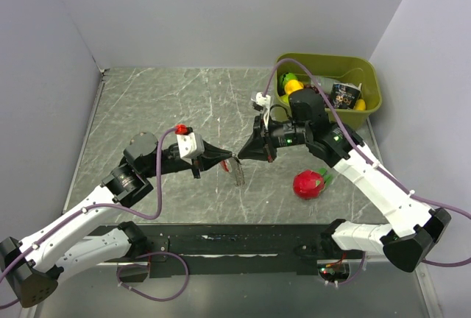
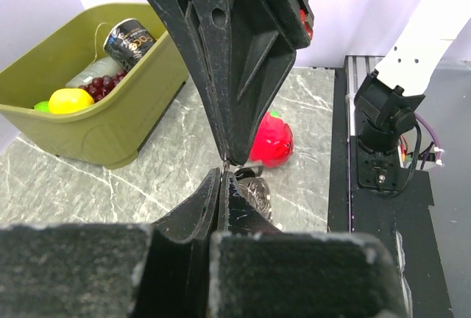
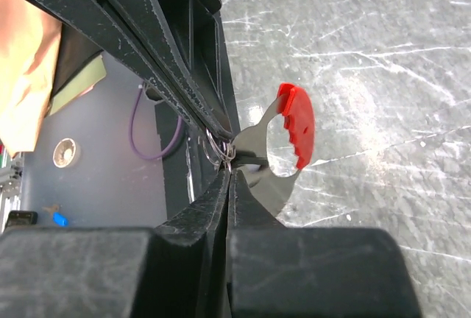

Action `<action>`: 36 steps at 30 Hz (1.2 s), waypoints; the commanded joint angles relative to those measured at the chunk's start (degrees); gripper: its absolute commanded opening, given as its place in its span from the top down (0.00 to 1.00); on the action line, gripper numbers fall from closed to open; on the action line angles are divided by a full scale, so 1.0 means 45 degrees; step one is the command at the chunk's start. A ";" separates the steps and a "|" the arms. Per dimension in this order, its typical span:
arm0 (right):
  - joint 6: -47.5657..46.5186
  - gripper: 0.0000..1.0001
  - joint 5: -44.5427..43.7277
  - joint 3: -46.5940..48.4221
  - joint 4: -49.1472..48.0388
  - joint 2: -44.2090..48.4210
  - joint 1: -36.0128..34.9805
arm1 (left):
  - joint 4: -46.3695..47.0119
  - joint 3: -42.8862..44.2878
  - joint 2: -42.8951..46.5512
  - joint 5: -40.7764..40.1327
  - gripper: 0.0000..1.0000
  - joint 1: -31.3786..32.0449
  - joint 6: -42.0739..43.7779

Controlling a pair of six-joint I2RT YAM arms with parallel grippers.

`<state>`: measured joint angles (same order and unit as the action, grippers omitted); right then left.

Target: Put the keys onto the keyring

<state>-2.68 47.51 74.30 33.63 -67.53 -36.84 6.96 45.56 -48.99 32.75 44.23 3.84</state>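
My left gripper [image 1: 232, 159] and right gripper [image 1: 243, 154] meet tip to tip above the middle of the table, both shut. The keyring [image 3: 215, 149], a few thin wire loops, is pinched between the two tips. It is a faint sliver at my left gripper's tip [image 2: 223, 174] in the left wrist view. The keys [image 3: 297, 125], a red curved piece on a silvery metal strip, hang beside my right gripper [image 3: 230, 171], seemingly joined to the ring. They dangle below the tips in the top view [image 1: 240, 176] and show silvery beside the left finger [image 2: 259, 194].
A round red fruit with green leaves [image 1: 308, 184] lies on the marble table just right of the grippers, also in the left wrist view [image 2: 271, 140]. An olive bin [image 1: 368, 75] with fruit and a can stands at the back right [image 2: 110, 134]. A black base rail [image 1: 243, 248] runs along the near edge.
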 commanded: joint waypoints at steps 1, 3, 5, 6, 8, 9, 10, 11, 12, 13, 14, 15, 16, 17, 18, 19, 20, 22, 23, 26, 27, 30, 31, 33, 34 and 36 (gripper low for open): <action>-0.0225 1.00 -0.0440 -0.0378 -0.0343 0.0318 0.0042 | 0.0504 0.0579 0.0359 -0.0052 0.99 0.0016 0.0144; -0.0284 1.00 -0.0343 -0.0495 -0.0441 0.0377 0.0062 | 0.0542 0.0579 0.0438 -0.0052 0.99 0.0016 0.0144; -0.0303 1.00 -0.0264 -0.0554 -0.0500 0.0319 0.0081 | 0.0659 0.0520 0.0574 -0.0013 0.99 0.0035 0.0144; -0.0342 1.00 -0.0129 -0.0632 -0.0539 0.0299 0.0081 | 0.0795 0.0501 0.0613 0.0065 0.99 0.0016 0.0105; -0.0362 1.00 -0.0011 -0.0672 -0.0617 0.0202 0.0101 | 0.0972 0.0422 0.0711 0.0104 0.99 0.0035 0.0085; -0.0381 1.00 0.0029 -0.0730 -0.0656 0.0182 0.0120 | 0.1011 0.0384 0.0731 0.0182 0.99 0.0035 0.0066; -0.0382 1.00 0.0126 -0.0769 -0.0753 0.0143 0.0101 | 0.1186 0.0383 0.0789 0.0241 0.99 0.0016 0.0085; -0.0382 1.00 0.0185 -0.0828 -0.0831 0.0104 0.0120 | 0.1245 0.0364 0.0809 0.0357 0.99 0.0035 0.0046; -0.0362 1.00 0.0224 -0.0886 -0.0851 0.0065 0.0120 | 0.1343 0.0344 0.0828 0.0513 0.99 0.0035 0.0046; -0.0381 1.00 0.0379 -0.0906 -0.0910 0.0026 0.0140 | 0.1518 0.0344 0.0867 0.0592 0.99 0.0035 -0.0012; -0.0382 1.00 0.0439 -0.0926 -0.0987 -0.0013 0.0140 | 0.1635 0.0325 0.0868 0.0670 0.99 0.0035 -0.0090; -0.0362 1.00 0.0517 -0.0984 -0.1046 -0.0014 0.0159 | 0.1714 0.0363 0.0868 0.0729 0.99 0.0035 -0.0129; -0.0362 1.00 0.0672 -0.1004 -0.1086 -0.0052 0.0159 | 0.1908 0.0383 0.0829 0.0942 0.99 0.0035 -0.0207; -0.0362 1.00 0.0790 -0.1023 -0.1183 -0.0091 0.0140 | 0.1987 0.0403 0.0790 0.1041 0.99 0.0035 -0.0247; -0.0285 1.00 0.0887 -0.1062 -0.1261 -0.0130 0.0159 | 0.2066 0.0403 0.0732 0.1119 0.99 0.0016 -0.0286; -0.0245 1.00 0.0966 -0.1082 -0.1320 -0.0169 0.0140 | 0.2202 0.0383 0.0712 0.1294 0.99 0.0015 -0.0363; -0.0187 1.00 0.1276 -0.1101 -0.1475 -0.0208 0.0159 | 0.2416 0.0364 0.0673 0.1373 0.99 0.0035 -0.0422; -0.0070 1.00 0.1435 -0.1140 -0.1690 -0.0248 0.0159 | 0.2632 0.0305 0.0556 0.1607 0.99 0.0016 -0.0558; -0.0011 1.00 0.1571 -0.1141 -0.1769 -0.0306 0.0159 | 0.2826 0.0286 0.0516 0.1686 0.99 0.0015 -0.0598; 0.0029 1.00 0.1708 -0.1082 -0.1770 -0.0443 0.0140 | 0.3061 0.0246 0.0341 0.1960 0.99 0.0015 -0.0735; 0.0029 1.00 0.1747 -0.1082 -0.1847 -0.0443 0.0159 | 0.3082 0.0246 0.0282 0.1999 0.99 0.0035 -0.0755; 0.0087 1.00 0.1670 -0.1082 -0.1926 -0.0463 0.0159 | 0.3121 0.0246 0.0204 0.2077 0.99 0.0035 -0.0755; 0.0107 0.98 0.1592 -0.1082 -0.1926 -0.0405 0.0159 | 0.3102 0.0246 0.0204 0.2096 0.99 0.0035 -0.0755; 0.0107 0.89 0.1301 -0.1121 -0.1945 -0.0307 0.0159 | 0.3043 0.0208 0.0242 0.2038 0.99 0.0015 -0.0736; 0.0107 0.82 0.1183 -0.1140 -0.1945 -0.0210 0.0140 | 0.3043 0.0207 0.0243 0.1999 0.99 0.0015 -0.0755; 0.0107 0.73 0.0794 -0.1219 -0.1984 -0.0034 0.0140 | 0.2946 0.0169 0.0301 0.1960 0.99 0.0015 -0.0716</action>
<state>-1.93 55.57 69.97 26.15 -68.53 -36.36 12.49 45.23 -48.62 38.79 43.88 1.69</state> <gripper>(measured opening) 0.198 0.024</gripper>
